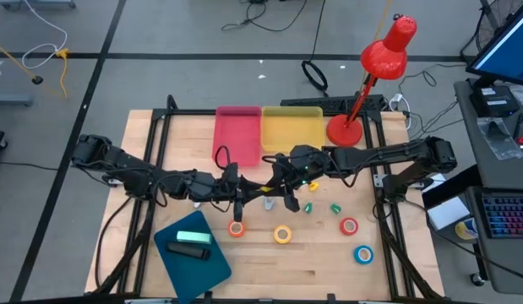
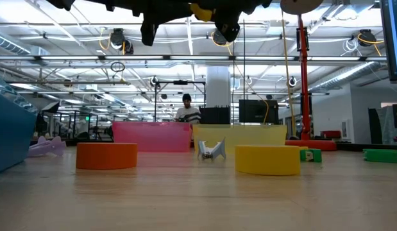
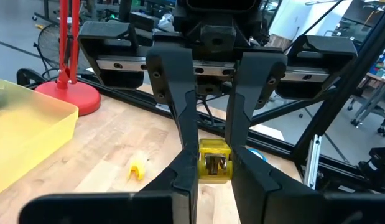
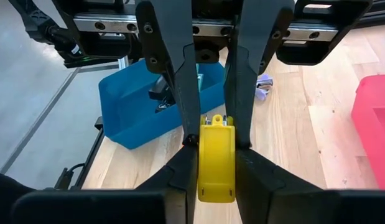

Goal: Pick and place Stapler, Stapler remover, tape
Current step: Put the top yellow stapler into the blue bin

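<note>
Bright, even light pours down from ceiling strip fixtures (image 2: 185, 58), which glare white in the low view. Shadows on the wooden table (image 1: 312, 262) are soft and short. Towards twelve o'clock the room behind goes hazy; both wrist views blur close up.

Wooden table (image 1: 312, 262): four tape rolls (image 1: 282, 235), pink bin (image 1: 236, 131), yellow bin (image 1: 291, 127), blue bin (image 1: 193, 249), red lamp (image 1: 345, 129).

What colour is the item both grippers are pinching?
Yellow stapler; the right wrist view shows it best.
</note>
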### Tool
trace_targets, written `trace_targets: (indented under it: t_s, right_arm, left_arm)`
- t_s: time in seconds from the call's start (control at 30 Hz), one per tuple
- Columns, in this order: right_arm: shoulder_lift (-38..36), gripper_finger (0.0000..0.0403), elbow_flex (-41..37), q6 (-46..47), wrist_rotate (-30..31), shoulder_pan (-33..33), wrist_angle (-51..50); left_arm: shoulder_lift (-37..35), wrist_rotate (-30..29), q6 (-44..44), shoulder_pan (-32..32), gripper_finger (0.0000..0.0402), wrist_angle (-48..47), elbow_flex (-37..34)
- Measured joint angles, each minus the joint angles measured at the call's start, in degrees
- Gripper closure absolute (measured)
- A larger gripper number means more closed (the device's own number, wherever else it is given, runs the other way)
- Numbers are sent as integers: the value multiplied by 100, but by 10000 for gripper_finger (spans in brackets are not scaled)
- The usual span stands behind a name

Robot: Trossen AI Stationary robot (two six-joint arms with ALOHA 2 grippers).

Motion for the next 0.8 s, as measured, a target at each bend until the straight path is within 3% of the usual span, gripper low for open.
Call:
trace_targets:
  t_s: [0.3,0.8]
  right_arm:
    - [0,313,14,-128,3,0,-235]
    - [-7,157,22,-163,-25,-6,-650]
  left_arm:
    - [17,26,3,7,336,-16,0]
    - [23,-7,-179,-18,336,-258,-9]
